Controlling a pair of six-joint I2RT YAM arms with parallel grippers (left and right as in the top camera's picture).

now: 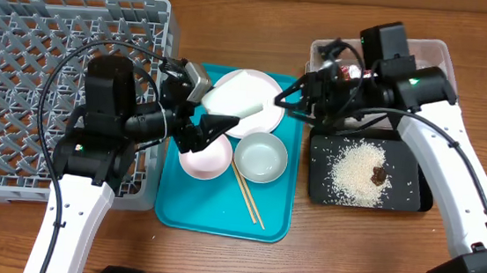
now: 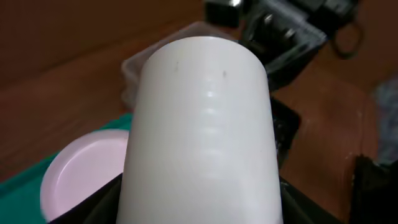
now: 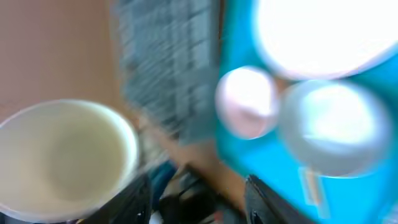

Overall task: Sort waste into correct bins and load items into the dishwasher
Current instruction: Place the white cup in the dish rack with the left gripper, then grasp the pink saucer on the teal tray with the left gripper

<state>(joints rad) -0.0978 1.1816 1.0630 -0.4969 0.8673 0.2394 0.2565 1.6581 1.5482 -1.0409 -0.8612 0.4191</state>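
Note:
My left gripper is shut on the small white cup and holds it on its side above the teal tray. In the left wrist view the cup fills the frame between the jaws. The white plate, pink saucer, pale bowl and chopsticks lie on the tray. My right gripper hovers at the plate's right edge; its blurred wrist view shows the fingers apart and empty. Rice with a brown scrap lies in the black tray. The red wrapper is in the clear tub. The napkin is out of view.
The grey dish rack stands at the left, next to the teal tray. The black tray sits right of the teal tray, in front of the clear tub. Both arms reach over the tray's back half, close to each other.

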